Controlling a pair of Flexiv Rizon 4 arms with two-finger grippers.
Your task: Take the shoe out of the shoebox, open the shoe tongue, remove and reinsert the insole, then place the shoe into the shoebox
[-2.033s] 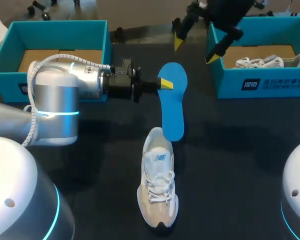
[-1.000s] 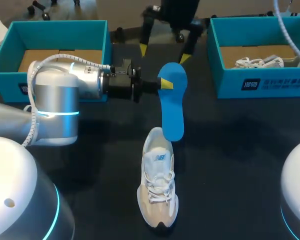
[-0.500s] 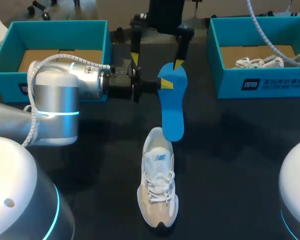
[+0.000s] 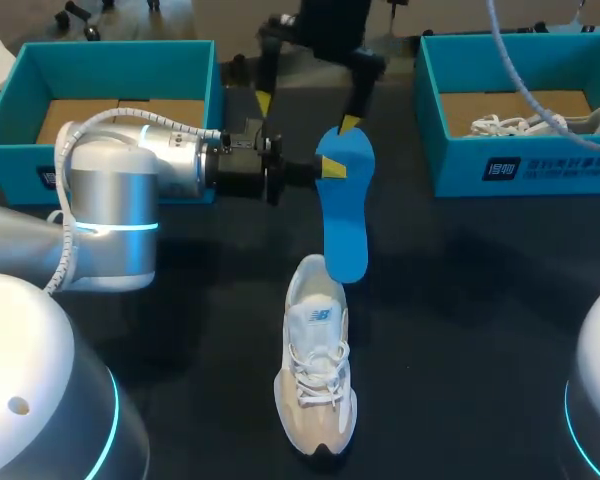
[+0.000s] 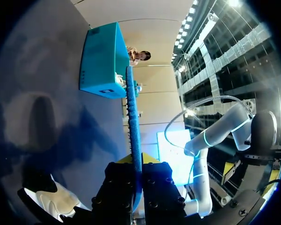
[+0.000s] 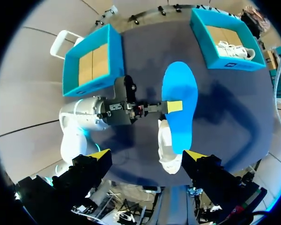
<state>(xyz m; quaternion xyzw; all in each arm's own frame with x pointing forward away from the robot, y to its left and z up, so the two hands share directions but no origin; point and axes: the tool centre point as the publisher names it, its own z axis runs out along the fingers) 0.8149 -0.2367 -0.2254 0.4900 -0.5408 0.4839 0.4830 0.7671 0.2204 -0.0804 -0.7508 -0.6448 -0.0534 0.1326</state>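
My left gripper (image 4: 330,168) is shut on a blue insole (image 4: 346,215) near its toe end, holding it up over the table's middle. The insole's heel end hangs just behind the heel of a white and beige sneaker (image 4: 318,365) lying on the dark table. In the left wrist view the insole (image 5: 132,117) shows edge-on between the fingers of the left gripper (image 5: 136,174). My right gripper (image 4: 307,110) hovers open above the insole's held end, touching nothing. In the right wrist view, the right gripper (image 6: 146,154) looks down on the insole (image 6: 180,110) and sneaker (image 6: 166,147).
A teal shoebox (image 4: 15,110) with a bare cardboard floor stands at the back left. Another teal shoebox (image 4: 525,165) at the back right holds a second white sneaker (image 4: 530,123). My left arm's grey body (image 4: 120,190) spans the table's left side.
My right arm has swung left from the right shoebox to above the insole, its fingers still spread wide. The left arm, insole and sneaker have not moved.
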